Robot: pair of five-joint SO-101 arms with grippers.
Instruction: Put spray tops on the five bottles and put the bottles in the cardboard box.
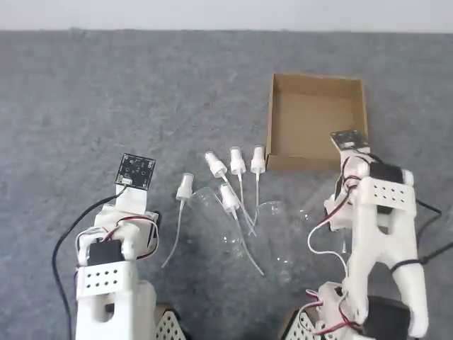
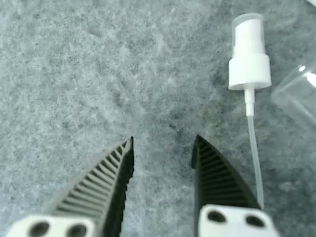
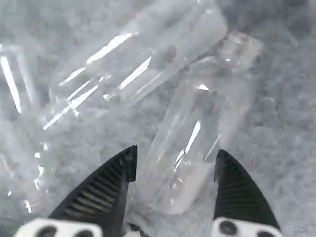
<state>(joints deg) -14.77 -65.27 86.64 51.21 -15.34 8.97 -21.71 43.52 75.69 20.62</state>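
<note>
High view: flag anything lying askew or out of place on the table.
Nothing damaged or spilled. The clear bottles lie on their sides, overlapping, between the arms; the loose spray tops lie scattered beside them, tubes crossing. The cardboard box stands upright.

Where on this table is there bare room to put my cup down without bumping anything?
The wide stretch of table left of the box and beyond the spray tops is bare. The box floor is bare too. It is crowded in the near middle, where spray tops and bottles lie close together.
</note>
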